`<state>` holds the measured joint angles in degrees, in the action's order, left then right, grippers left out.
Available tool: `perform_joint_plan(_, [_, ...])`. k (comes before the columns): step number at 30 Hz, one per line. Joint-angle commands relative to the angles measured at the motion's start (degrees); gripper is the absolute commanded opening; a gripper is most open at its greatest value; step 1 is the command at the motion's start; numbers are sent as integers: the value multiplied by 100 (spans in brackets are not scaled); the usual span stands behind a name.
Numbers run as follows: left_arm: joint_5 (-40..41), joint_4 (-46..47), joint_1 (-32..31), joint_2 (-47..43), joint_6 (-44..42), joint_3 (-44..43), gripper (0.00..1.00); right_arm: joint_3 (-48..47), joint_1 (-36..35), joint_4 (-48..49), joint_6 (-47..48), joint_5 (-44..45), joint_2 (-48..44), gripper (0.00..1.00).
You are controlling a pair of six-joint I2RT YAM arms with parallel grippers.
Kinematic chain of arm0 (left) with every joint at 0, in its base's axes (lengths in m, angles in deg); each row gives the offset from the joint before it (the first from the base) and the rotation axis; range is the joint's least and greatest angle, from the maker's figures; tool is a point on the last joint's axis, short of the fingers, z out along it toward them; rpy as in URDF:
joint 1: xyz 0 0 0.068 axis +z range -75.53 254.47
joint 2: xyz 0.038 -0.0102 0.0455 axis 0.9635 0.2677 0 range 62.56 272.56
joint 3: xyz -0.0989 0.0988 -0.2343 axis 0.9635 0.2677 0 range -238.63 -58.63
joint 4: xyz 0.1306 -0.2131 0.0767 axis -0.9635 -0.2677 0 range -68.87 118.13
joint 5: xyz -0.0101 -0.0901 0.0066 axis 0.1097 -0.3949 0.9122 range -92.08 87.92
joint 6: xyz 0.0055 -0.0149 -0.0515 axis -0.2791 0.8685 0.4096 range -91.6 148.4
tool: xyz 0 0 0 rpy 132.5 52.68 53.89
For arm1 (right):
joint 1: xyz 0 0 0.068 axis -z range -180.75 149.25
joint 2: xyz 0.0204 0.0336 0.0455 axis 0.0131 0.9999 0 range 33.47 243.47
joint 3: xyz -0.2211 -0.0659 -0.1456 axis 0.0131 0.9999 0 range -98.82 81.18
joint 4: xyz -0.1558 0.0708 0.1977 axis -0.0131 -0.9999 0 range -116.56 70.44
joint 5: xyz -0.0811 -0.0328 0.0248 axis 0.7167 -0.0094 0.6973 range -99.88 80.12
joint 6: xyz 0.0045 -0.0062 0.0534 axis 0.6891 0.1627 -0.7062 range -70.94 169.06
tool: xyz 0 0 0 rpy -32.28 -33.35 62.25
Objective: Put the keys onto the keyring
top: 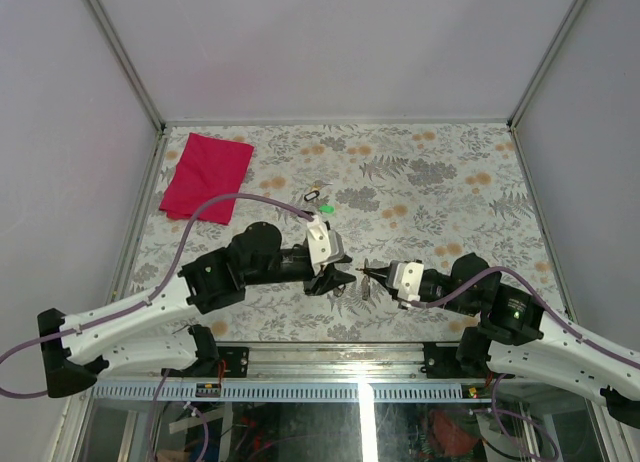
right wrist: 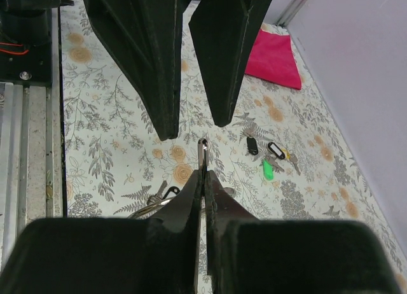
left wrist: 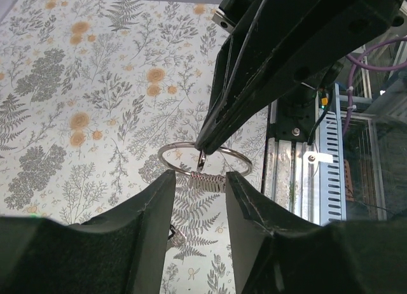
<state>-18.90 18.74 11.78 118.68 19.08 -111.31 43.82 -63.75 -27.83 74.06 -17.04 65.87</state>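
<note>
Left gripper [right wrist: 195, 128] hangs over the table, jaws apart, the keyring between them. Right gripper [left wrist: 203, 144] is pinched closed on a thin metal piece [right wrist: 203, 147], likely a key shaft, with the head hidden. Keyring [left wrist: 208, 181] is up off the table at both tips. Spare keys [right wrist: 252, 145] sit well apart on the far side. The piece's long axis runs along the right fingers toward the left gripper, its tip over the ring's inside. Contact can't be told. The right arm is nearer.

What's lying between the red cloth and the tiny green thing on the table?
Small keys with black plastic heads lie between the red fabric cloth and the tiny bright green piece, close to the green piece. The right wrist view shows this best.
</note>
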Motion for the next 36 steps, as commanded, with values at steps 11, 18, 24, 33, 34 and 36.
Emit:
perform_joint_plan(11, [-285,215,-35,256,-107,-304,30,-328,-44,389,-139,-198,34,0])
perform_joint_plan(18, [-262,236,-38,318,-98,-318,23,-333,-40,395,-153,-246,57,0])
perform_joint_plan(24, [-284,241,-39,382,-87,-363,11,-317,-40,389,-157,-268,62,0])
perform_joint_plan(33, [-234,243,-36,443,136,-451,0,-282,-42,382,-125,-149,12,0])
perform_joint_plan(34, [-196,237,-40,439,195,-459,0,-274,-37,377,-107,-93,-17,3])
perform_joint_plan(36, [-80,236,-39,446,350,-470,0,-250,-38,378,-63,28,-99,10])
